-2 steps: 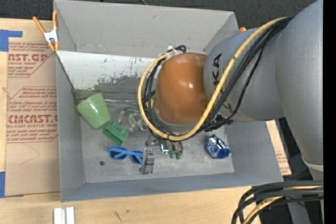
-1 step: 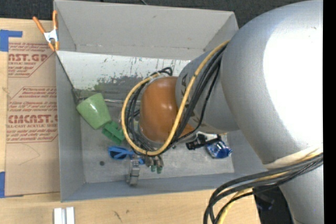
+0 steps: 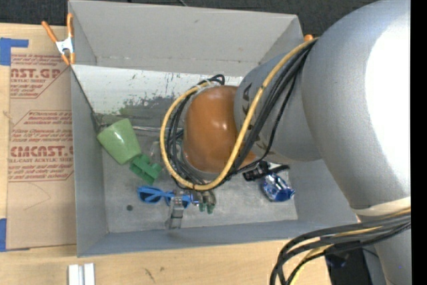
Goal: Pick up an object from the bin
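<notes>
Bin: A grey metal bin (image 3: 85, 163), seen from above, had a few small loose things on its floor.
Arm: A large silver arm (image 3: 360, 110) reached in from the right. Its wrist, under an orange cover (image 3: 210, 127) ringed with black and yellow cables (image 3: 175, 118), hung over the middle of the floor.
Jaws: They stuck out under the orange cover's lower edge, toward the bin's near wall. Whether they were open or closed could not be told, and nothing could be seen gripped in them.
Nearest thing: A thin blue plastic piece (image 3: 155, 195), shaped rather like toy glasses, lay flat just below the cover's lower left edge. Whether the jaws touched it could not be told.
Other things: A light green cup (image 3: 119, 140) lay on its side to the left of the cover. A dark green block (image 3: 145, 168) sat between the cup and the cover. A small blue and white thing (image 3: 277, 190) lay to the cover's lower right.
Step, as judged: The jaws were probably settling onto the blue piece.
Doing it well: The piece looked thin and flat, so the jaws would need to go right down to the floor. They should straddle one narrow bar, close squarely on it and lift straight up, clear of the near wall.
</notes>
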`<state>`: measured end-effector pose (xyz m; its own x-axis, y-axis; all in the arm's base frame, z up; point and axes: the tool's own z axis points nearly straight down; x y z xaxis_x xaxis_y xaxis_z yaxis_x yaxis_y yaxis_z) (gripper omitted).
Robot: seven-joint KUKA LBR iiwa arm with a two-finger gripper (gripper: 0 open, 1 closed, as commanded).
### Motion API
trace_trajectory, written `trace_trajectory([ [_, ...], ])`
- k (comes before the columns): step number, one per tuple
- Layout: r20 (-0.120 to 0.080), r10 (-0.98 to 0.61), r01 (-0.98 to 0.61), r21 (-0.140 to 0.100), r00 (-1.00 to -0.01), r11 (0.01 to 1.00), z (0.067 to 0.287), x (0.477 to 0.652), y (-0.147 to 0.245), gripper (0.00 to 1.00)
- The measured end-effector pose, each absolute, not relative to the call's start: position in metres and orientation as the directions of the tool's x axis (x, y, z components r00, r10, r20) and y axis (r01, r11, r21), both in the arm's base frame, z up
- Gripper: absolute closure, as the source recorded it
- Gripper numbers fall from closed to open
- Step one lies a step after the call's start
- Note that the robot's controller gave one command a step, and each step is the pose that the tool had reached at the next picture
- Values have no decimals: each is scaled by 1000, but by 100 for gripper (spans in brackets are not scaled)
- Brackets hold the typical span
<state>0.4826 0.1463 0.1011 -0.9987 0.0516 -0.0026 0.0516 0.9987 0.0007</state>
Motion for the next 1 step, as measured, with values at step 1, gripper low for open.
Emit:
trace_trajectory([
  [1, 0, 162, 162, 1, -987, 987, 109, 482, 140, 0],
])
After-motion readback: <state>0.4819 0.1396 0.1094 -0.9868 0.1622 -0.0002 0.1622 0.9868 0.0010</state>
